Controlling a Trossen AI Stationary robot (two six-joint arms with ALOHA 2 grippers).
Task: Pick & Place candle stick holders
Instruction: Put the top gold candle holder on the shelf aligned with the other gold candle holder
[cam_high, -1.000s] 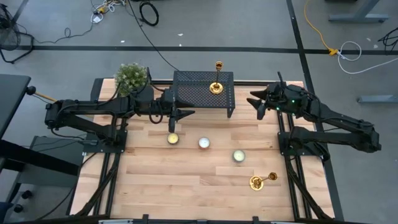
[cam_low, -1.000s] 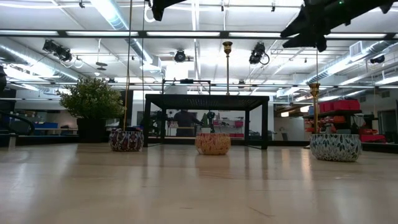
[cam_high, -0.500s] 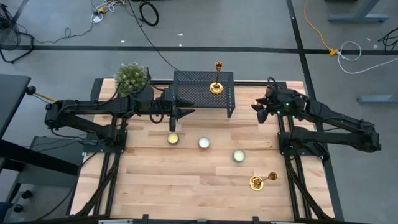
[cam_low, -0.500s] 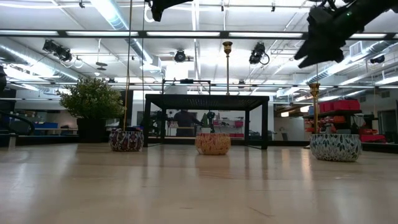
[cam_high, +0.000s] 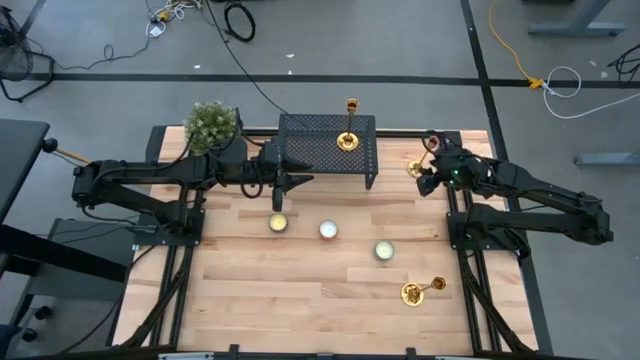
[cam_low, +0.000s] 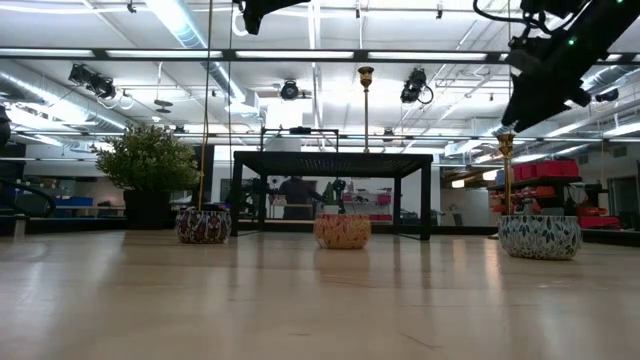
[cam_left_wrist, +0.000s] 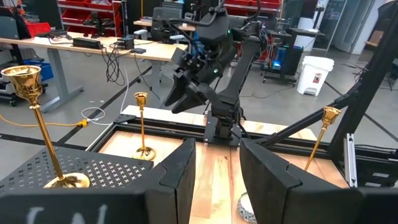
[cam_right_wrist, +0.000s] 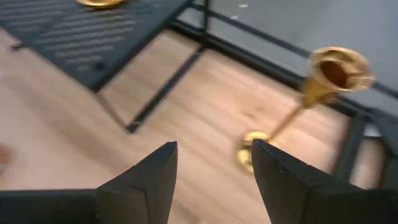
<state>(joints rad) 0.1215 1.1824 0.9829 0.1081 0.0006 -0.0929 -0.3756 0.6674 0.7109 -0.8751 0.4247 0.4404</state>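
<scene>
Three brass candle holders are spread over the wooden table (cam_high: 300, 290). One stands upright on top of the black mesh stand (cam_high: 310, 143) at the far edge, its base (cam_high: 347, 141) resting on the perforated top. A second candle holder (cam_high: 418, 166) stands upright on the table to the right of the stand, close to the far right corner. The third candle holder (cam_high: 422, 290) stands on the wood near the front right, well apart from the other two.

The right gripper (cam_high: 432, 170) hangs above the second holder, just beside it in the overhead picture. Its wrist camera looks down past two spread fingers (cam_right_wrist: 146, 180) at the holder's cup (cam_right_wrist: 339, 68) and base beyond them; nothing sits between the fingers, so this claw is released and empty.

The left gripper (cam_high: 279, 192) hovers in front of the stand's left end, over the table. Its fingers (cam_left_wrist: 180, 174) are parted with only bare wood between them, so it too is released.

Three small patterned bowls lie in a loose row across the middle of the table: left bowl (cam_high: 278, 223), middle bowl (cam_high: 328, 230), right bowl (cam_high: 384, 250). From above each shows a pale filling, though what it is cannot be told. A potted plant (cam_high: 211, 124) stands at the far left corner beside the stand.
</scene>
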